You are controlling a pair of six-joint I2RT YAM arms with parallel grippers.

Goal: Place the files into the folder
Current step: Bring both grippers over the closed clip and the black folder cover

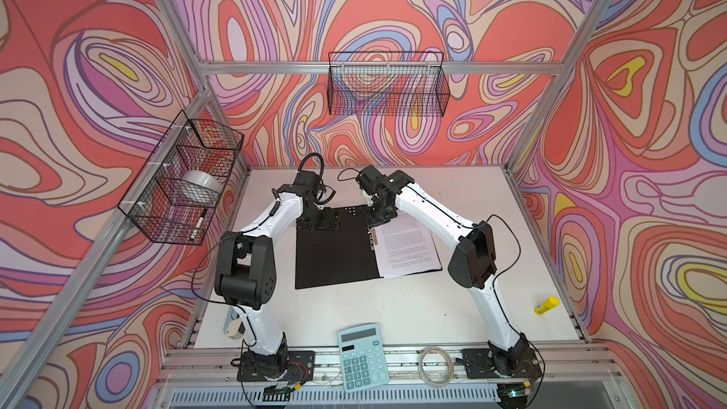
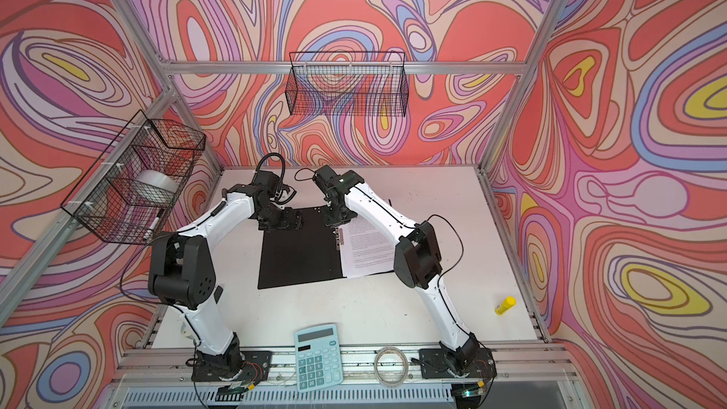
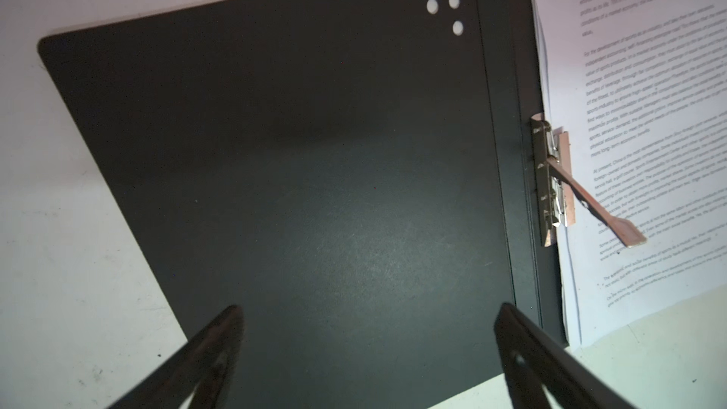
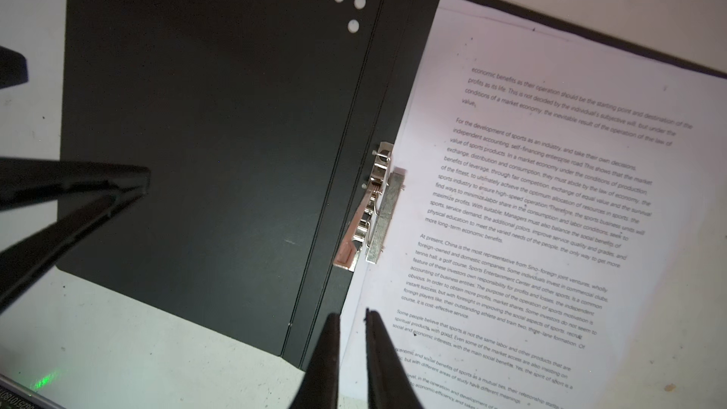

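The folder (image 1: 334, 253) (image 2: 299, 253) lies open on the white table, black inside up, several small holes near its far corner. The files (image 1: 409, 245) (image 2: 368, 245), white printed sheets, rest on its right half beside the spine. The metal clip (image 3: 550, 182) (image 4: 373, 206) sits at the sheets' inner edge with its lever raised. My left gripper (image 1: 320, 224) (image 3: 369, 308) hangs open over the folder's (image 3: 295, 171) bare left half at the far end. My right gripper (image 1: 371, 222) (image 4: 351, 313) is shut to a thin slit above the files' (image 4: 550, 210) edge by the spine, holding nothing.
A teal calculator (image 1: 364, 356) and a clear coil (image 1: 434, 363) lie on the front rail. A yellow glue stick (image 1: 547, 304) lies at the table's right edge. Wire baskets hang on the left wall (image 1: 185, 179) and back wall (image 1: 387, 84).
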